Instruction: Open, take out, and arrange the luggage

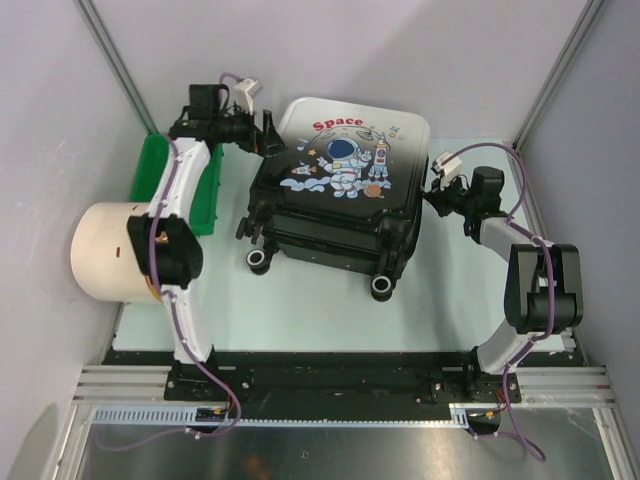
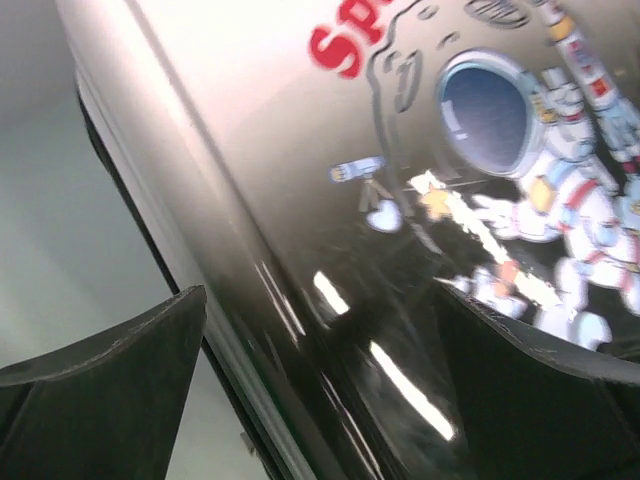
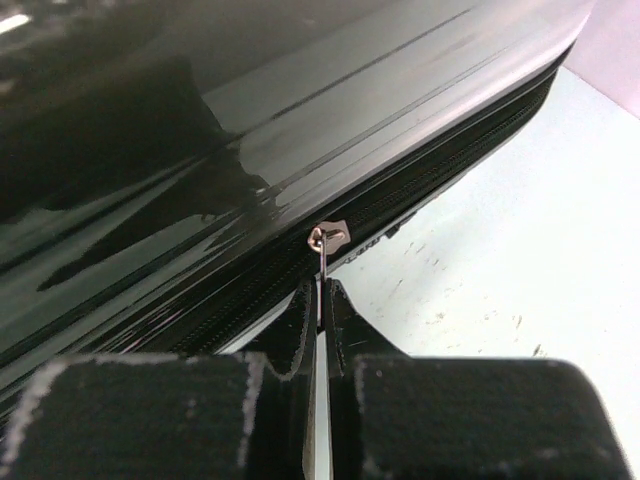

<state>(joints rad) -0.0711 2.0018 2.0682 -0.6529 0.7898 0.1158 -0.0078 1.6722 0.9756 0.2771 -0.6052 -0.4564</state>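
The suitcase (image 1: 335, 195) lies flat mid-way across the table (image 1: 300, 310), wheels toward the arms; tray (image 1: 150, 180) just left of it; cylinder (image 1: 105, 250) left of the tray, nearer; left gripper (image 1: 270, 135) at the suitcase's far-left corner; right gripper (image 1: 437, 190) on the zip pull (image 3: 328, 240) at its right side.

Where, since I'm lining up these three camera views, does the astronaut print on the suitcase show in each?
Top external: astronaut print, centre of the luggage lid.
Left wrist: upper right, on the glossy shell.
Right wrist: not in it; only the dark side and zipper pull.
Shared landmark: red "Space" lettering, top external and left wrist only.
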